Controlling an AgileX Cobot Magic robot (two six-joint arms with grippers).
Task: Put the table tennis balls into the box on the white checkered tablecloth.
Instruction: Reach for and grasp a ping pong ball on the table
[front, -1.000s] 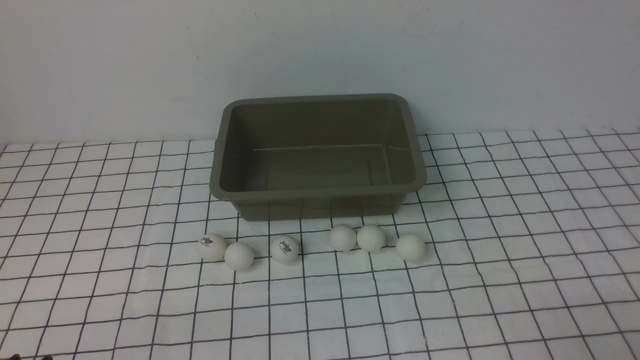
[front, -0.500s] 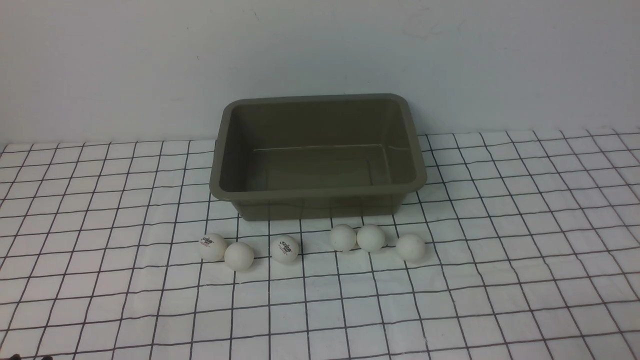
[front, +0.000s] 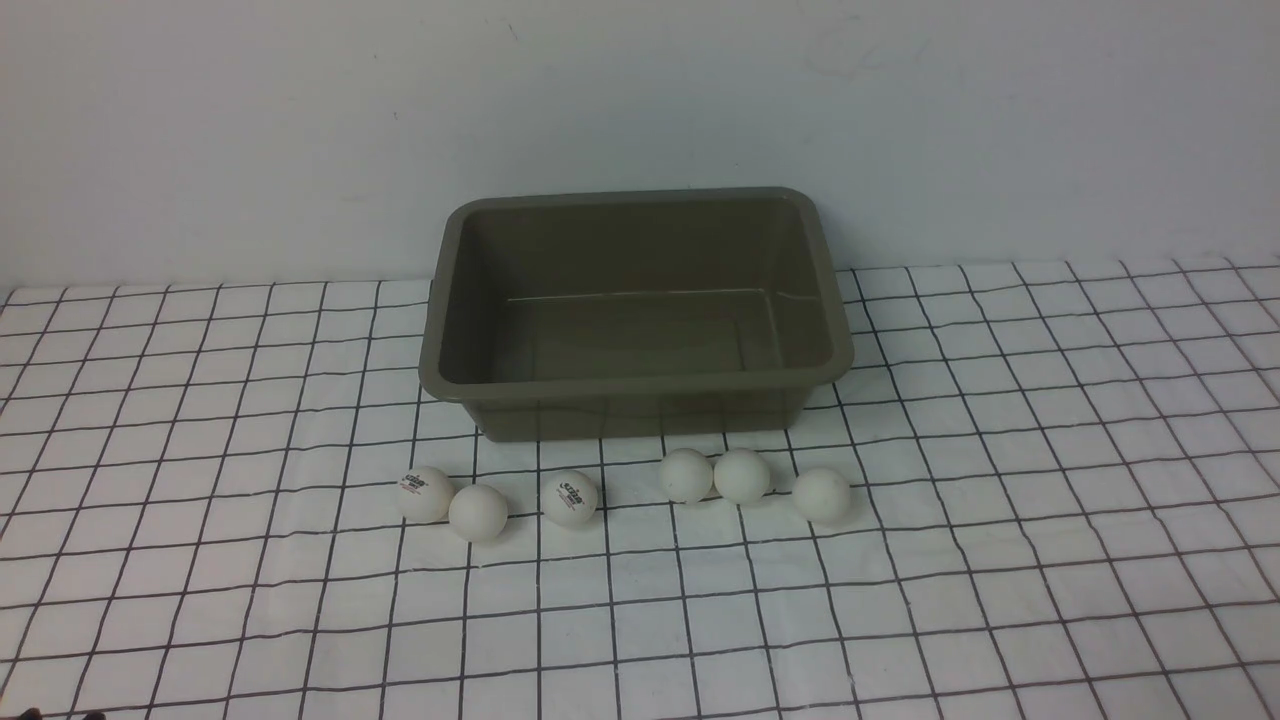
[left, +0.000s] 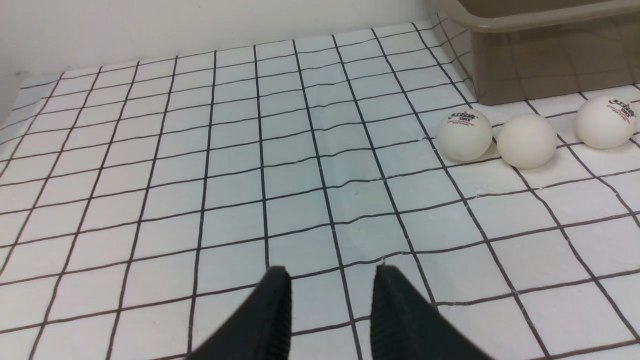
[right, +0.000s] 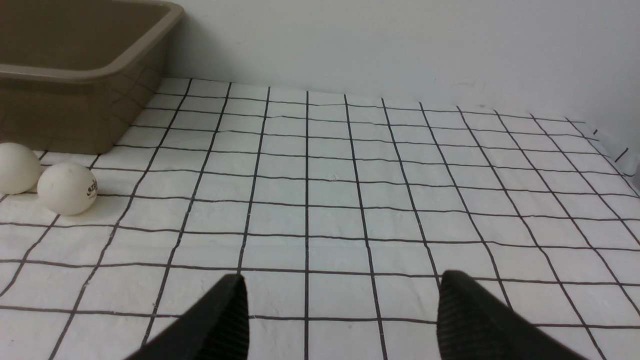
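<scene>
The box (front: 640, 412) shows smooth olive-brown plastic with a soft sheen, and its wall faintly mirrors the grid. The white checkered tablecloth (front: 900, 600) is matt woven cloth, lightly wrinkled and a touch grainy up close. The table tennis balls (front: 570, 498) look like matt, smooth plastic, some with printed logos. The right gripper (right: 342, 287) has matt black fingers (right: 467, 320), finely ribbed.

Bright, even, diffuse light with a cool greenish cast; only soft, faint shadows lie beneath the table tennis balls (front: 570, 498) and box (front: 640, 415). All views are sharp.
</scene>
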